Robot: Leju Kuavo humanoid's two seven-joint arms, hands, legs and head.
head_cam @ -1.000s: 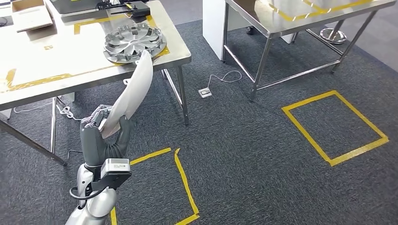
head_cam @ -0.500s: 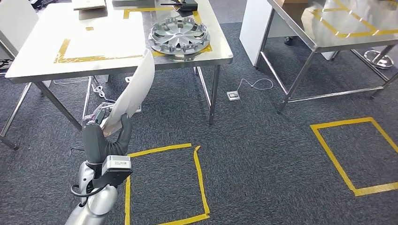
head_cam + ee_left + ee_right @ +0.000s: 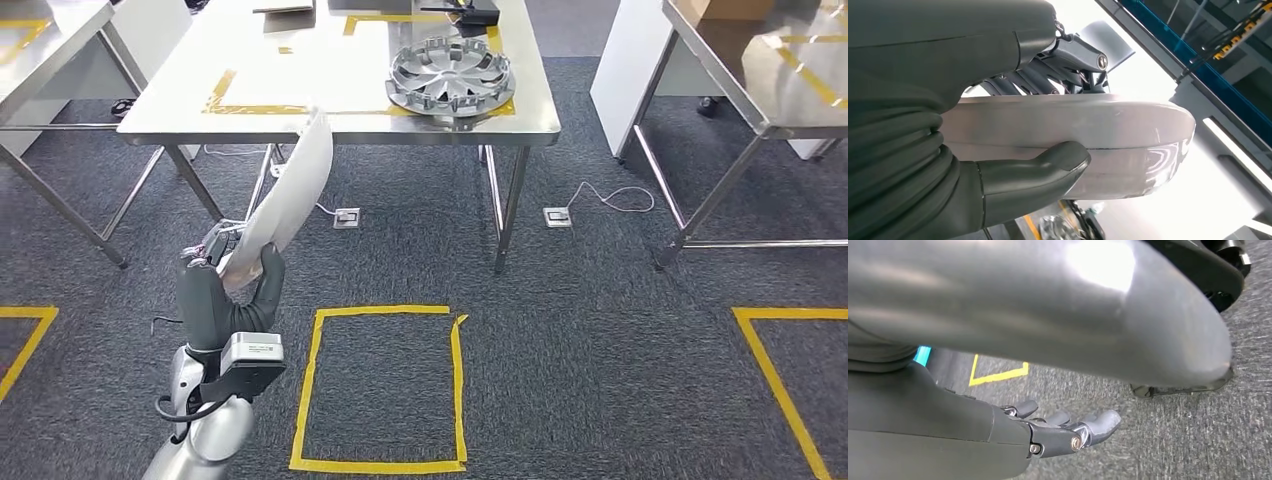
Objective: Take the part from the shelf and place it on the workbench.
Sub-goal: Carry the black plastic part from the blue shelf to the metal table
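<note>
We see the left robot hand [image 3: 228,290] raised low on the left of the head view, grasping a long white curved part [image 3: 290,195] by its lower end. The part stands tilted, its upper tip rising to the near edge of the steel table [image 3: 300,125] ahead, though it hangs in the air in front of it, not resting on it. In the left wrist view the thumb [image 3: 1048,165] presses one face of the part [image 3: 1073,130] and the darker fingers [image 3: 1068,55] close over the other.

On the table lies a silver wheel cover [image 3: 452,75], near its right front corner, partly over yellow tape marks [image 3: 225,95].

The right robot hand [image 3: 1068,432] hangs over grey carpet, fingers slack and apart, nothing in them.

On the carpet [image 3: 600,350] in front of the table we note a yellow tape square [image 3: 385,390]. Two floor sockets [image 3: 557,217] sit under and beside the table.
</note>
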